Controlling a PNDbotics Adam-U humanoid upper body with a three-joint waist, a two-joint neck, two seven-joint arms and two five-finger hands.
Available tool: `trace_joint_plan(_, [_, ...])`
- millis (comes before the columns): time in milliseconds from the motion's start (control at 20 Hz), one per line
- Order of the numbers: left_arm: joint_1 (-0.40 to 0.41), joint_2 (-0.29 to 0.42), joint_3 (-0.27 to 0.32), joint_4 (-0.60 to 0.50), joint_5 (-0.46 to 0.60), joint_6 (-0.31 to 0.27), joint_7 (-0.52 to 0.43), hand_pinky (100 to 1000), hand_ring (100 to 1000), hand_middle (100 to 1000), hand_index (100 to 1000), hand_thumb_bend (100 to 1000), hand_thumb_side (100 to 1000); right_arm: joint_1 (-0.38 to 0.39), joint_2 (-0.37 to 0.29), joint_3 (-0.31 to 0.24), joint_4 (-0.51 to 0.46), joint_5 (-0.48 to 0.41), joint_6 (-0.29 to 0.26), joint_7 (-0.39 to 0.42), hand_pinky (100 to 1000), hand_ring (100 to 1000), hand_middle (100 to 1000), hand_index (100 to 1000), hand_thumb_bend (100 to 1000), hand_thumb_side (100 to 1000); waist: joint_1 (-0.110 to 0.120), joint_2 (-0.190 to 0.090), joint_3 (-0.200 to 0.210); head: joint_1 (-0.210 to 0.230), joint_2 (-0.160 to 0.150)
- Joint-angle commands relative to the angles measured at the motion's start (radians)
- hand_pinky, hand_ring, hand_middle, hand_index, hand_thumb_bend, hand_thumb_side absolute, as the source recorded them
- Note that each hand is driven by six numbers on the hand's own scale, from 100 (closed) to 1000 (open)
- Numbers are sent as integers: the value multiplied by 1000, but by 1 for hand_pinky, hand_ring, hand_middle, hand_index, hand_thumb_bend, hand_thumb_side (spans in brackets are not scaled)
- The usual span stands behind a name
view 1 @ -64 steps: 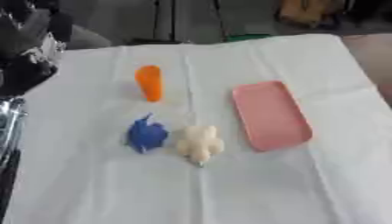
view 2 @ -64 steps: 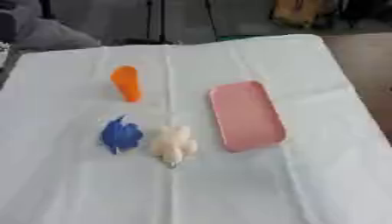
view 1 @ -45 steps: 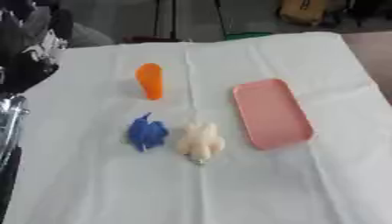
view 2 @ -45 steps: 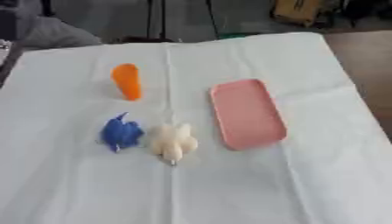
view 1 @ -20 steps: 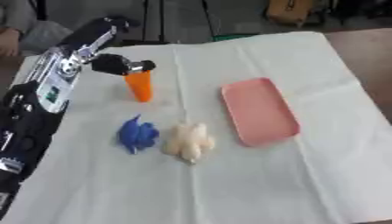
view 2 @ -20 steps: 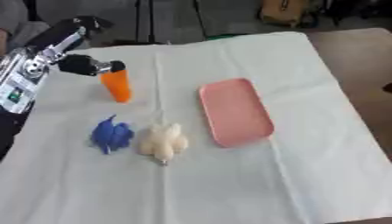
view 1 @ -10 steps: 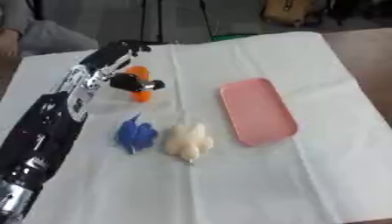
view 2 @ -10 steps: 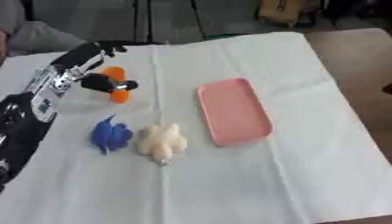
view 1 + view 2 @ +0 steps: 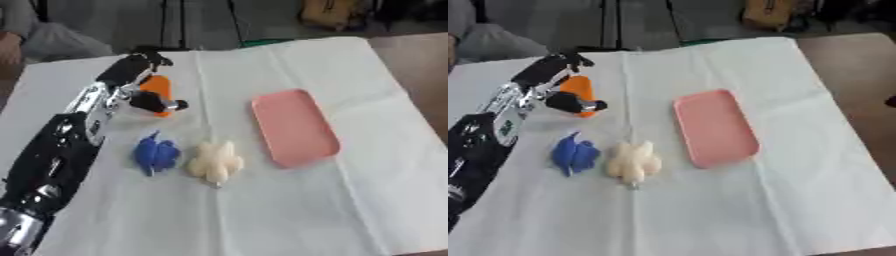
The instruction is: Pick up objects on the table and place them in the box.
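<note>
1. Orange upright object (image 9: pixel 157 89) stands toward the far left of the table (image 9: pixel 367 200), which is covered in white cloth. It looks like a small rigid plastic piece, probably light and smooth, so it could tip or slip.
2. Left hand (image 9: pixel 140 82) is at it, fingers curved over its top and thumb across its front near the base; open around it, not clamped, not lifted.
3. Best hold: mid-body, thumb opposite fingers.
4. Blue crumpled thing (image 9: pixel 156 153) and cream soft toy (image 9: pixel 215 161) lie side by side nearer the front edge, likely soft and squashy.
5. Pink shallow box (image 9: pixel 294 127) sits right of centre, empty.
6. Right hand not visible.
</note>
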Motion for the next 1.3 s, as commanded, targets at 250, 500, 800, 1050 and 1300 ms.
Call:
trace_joint_plan(250, [-10,16,10,-4,-28,28,-9,372,578,710,845,518,192,-6,-20,-6,-18,-8,-2,2,558,490,833,742,100,713,-8,-14,1,3,3])
trace_joint_plan(500, [-8,12,13,4,-4,43,-9,301,532,665,813,366,169,-5,-20,-6,-18,-8,-3,1,558,490,833,742,100,713,-9,-14,2,3,2])
trace_joint_plan(800, [-2,11,16,-27,73,47,-3,282,521,642,802,266,150,-5,-20,-7,-17,-8,-3,1,558,490,833,742,100,713,-9,-14,2,2,3])
trace_joint_plan(1050, [-15,24,9,-153,206,46,-30,283,532,639,811,166,111,-4,-21,-6,-17,-8,-3,2,558,490,833,742,100,713,-9,-16,1,0,6])
trace_joint_plan(1300, [-68,27,-70,-263,323,14,-126,306,549,647,815,223,112,-5,-23,-1,-18,-11,-3,5,559,490,833,742,100,712,-9,-19,-4,3,12])
